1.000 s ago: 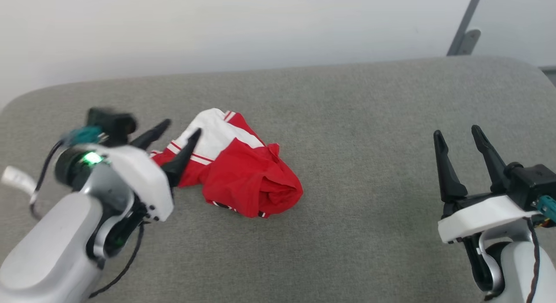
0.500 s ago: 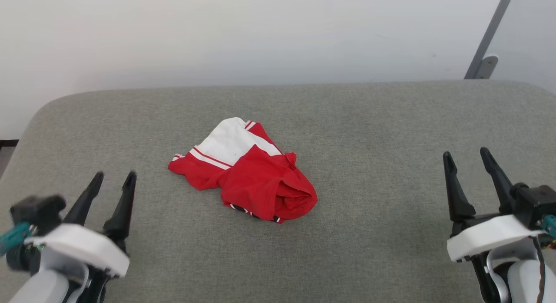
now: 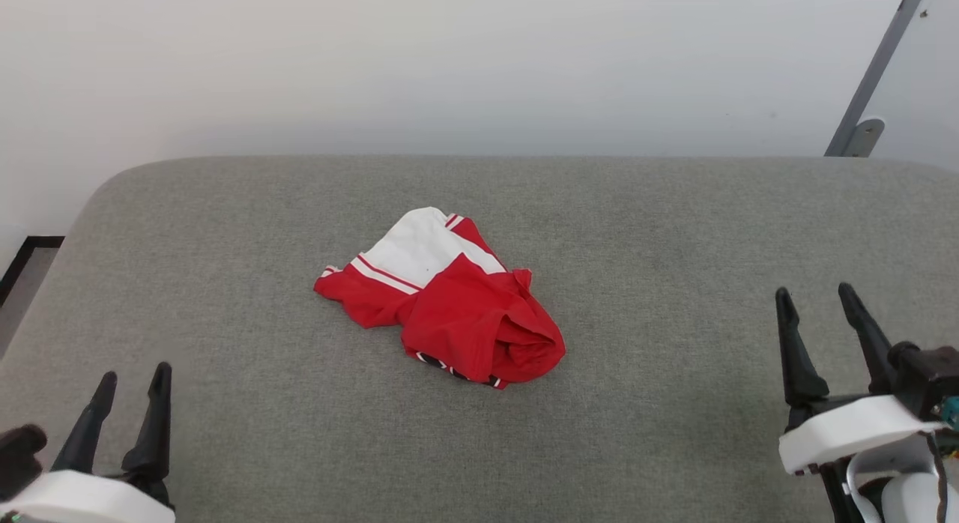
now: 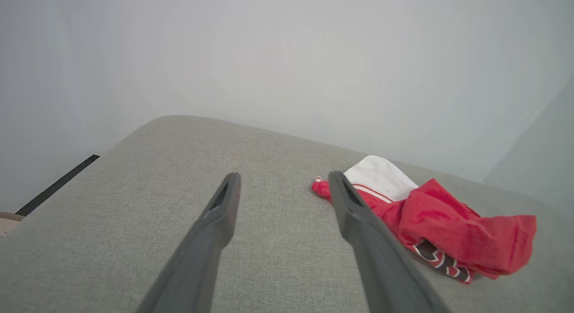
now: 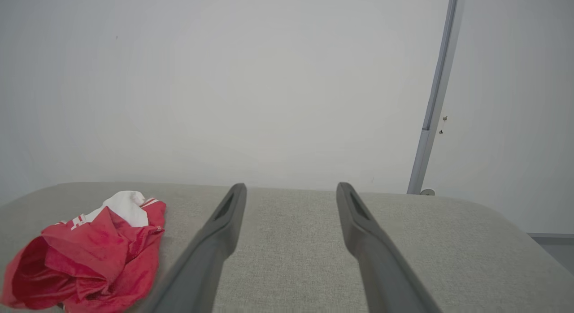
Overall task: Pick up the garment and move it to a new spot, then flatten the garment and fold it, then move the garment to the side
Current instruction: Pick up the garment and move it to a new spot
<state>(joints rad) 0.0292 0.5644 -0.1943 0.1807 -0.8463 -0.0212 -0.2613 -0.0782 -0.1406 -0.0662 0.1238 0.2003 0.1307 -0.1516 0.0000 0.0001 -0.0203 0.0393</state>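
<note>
The garment (image 3: 449,302) lies crumpled in a heap near the middle of the grey padded surface (image 3: 674,231): red cloth with a white sleeve and striped trim on top. My left gripper (image 3: 133,377) stands open at the lower left, well short of the heap, nothing between its fingers. My right gripper (image 3: 817,294) is open at the lower right, far from the cloth. In the left wrist view the garment (image 4: 430,214) lies right of the open gripper (image 4: 284,178). In the right wrist view the garment (image 5: 89,254) sits at the lower left of that open gripper (image 5: 291,187).
A pale wall (image 3: 449,58) rises behind the rounded far edge of the surface. A grey metal post with a bracket (image 3: 861,133) stands at the back right. A strip of floor (image 3: 19,276) shows past the left edge.
My left gripper has drawn back from the garment's left edge to the lower left, staying open. The head camera has tilted, shifting the whole picture. The garment lies as before.
</note>
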